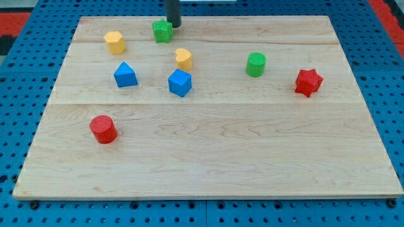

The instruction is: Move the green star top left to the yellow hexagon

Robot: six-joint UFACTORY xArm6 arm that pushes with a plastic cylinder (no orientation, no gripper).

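Rod: dark, enters from view's top; my tip (173, 25) sits at counter's top edge, touching or just beside green star's right side.
Fingers: none on this arm, just the rod, so no open/shut state to tell.
Green star (162, 31): near top edge, left of centre, right of yellow hexagon w/ a gap between.
Yellow hexagon (115, 42): upper left of counter, slightly lower in view than the star.
Yellow block (184, 58): shape unclear, rounded w/ a notch; below & right of star.
Blue blocks: one w/ peaked top (125, 75) below the hexagon; a cube (180, 82) just below the yellow block.
Green cylinder (255, 65): right of centre, well apart from star.
Red star (308, 82): far right.
Red cylinder (103, 129): lower left, alone.
Counter (252, 151): pale wood board on blue pegboard (391, 94).
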